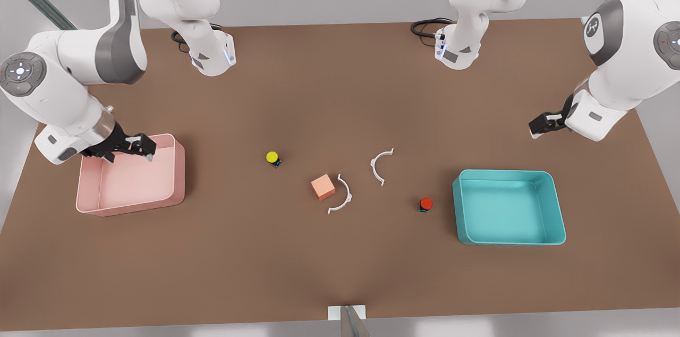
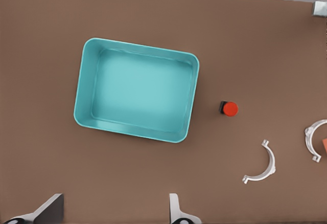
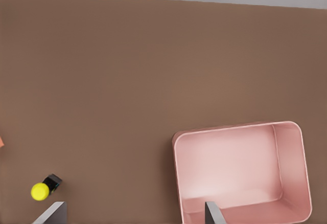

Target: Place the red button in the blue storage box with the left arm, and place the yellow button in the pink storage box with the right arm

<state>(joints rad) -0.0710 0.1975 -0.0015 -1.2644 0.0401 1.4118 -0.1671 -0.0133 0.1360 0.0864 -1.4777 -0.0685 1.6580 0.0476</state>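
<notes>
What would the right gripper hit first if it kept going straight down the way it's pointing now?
Probably the pink storage box: the right gripper, fingers open, hangs over the box's near rim, so it would likely meet the rim or the floor inside. Depth is unclear.

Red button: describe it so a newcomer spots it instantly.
Find the blue storage box at the front view's right. Just off its inner side, apart from it on the bare table, sits the red button: tiny, round red cap on a dark body, unlike the yellow button.
</notes>
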